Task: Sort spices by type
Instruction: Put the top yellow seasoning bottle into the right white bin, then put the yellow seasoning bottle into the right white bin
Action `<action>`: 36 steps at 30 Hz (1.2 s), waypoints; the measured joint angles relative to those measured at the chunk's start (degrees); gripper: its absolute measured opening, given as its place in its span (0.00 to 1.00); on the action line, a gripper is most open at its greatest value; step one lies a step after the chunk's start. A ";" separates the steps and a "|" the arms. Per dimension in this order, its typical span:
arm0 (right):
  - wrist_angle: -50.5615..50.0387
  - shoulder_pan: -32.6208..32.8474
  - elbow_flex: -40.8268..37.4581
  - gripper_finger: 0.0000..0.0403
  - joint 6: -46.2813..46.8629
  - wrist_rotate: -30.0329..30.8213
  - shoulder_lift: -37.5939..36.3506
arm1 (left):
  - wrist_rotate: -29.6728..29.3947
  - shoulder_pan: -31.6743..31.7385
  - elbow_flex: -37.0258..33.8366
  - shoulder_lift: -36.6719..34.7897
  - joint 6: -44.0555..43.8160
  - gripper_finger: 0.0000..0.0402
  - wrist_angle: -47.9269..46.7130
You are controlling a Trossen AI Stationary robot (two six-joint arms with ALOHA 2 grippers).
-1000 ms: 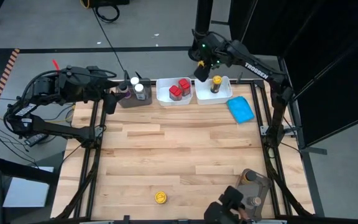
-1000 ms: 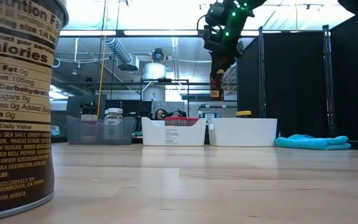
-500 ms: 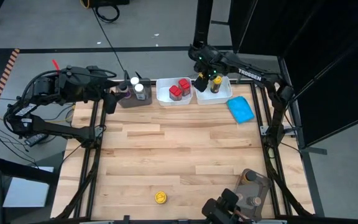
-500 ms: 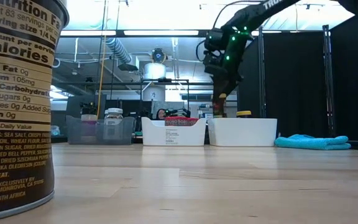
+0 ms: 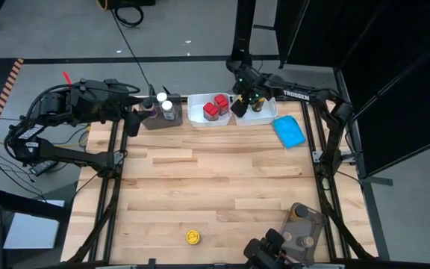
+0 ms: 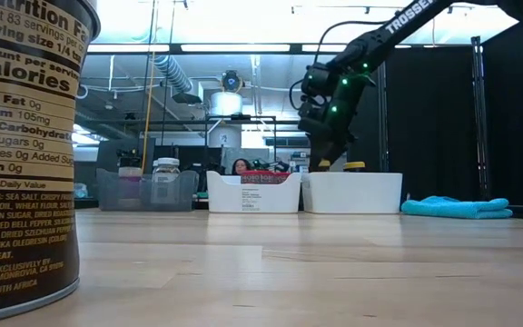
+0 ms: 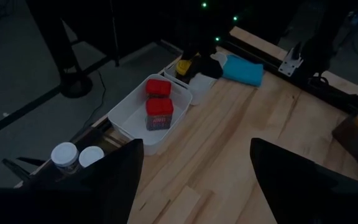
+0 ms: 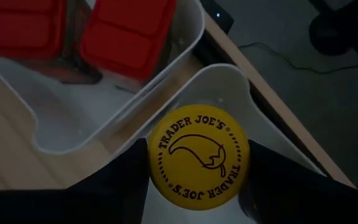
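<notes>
My right gripper [image 5: 239,107] reaches down into the right white tub [image 5: 269,117] at the table's far edge, shut on a spice jar with a yellow round lid [image 8: 197,160]. A second yellow-lidded jar [image 6: 356,166] stands in the same tub. The neighbouring white tub [image 5: 200,118] holds two red-capped jars [image 5: 215,104]. A grey bin [image 5: 152,121] to its left holds white-capped jars [image 5: 166,103]. One more yellow-lidded jar [image 5: 192,237] lies near the table's front edge. My left gripper [image 5: 131,121] waits open at the far left, beside the grey bin. My right gripper pinches the jar between its two fingers at the rim of the yellow lid [image 8: 154,171], one finger on each side. The fingers slant down from above. The jar stands lid up with its body inside the tub's left end; whether its base rests on the tub's floor is hidden.
A blue cloth [image 5: 290,131] lies right of the tubs. A brown tray with jars [image 5: 303,223] sits at the front right. A large labelled container [image 6: 25,154] stands close to the low camera. Bare wood spans the table's middle.
My right gripper has come down with the yellow-lidded jar from well above the right white tub into its left end, and has tipped a little on the way. The jar has kept its lid up.
</notes>
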 joint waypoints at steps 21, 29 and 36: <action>-6.53 -1.22 10.90 0.81 -6.09 -0.38 -0.05 | -0.07 0.00 0.00 0.00 0.02 0.75 0.79; -13.01 2.56 27.59 0.80 -7.81 -10.77 -0.05 | -0.08 0.00 0.00 0.00 0.54 0.75 0.78; -12.99 16.24 33.02 0.81 -9.26 -18.48 -0.05 | -0.10 0.02 0.00 0.00 1.53 0.75 0.77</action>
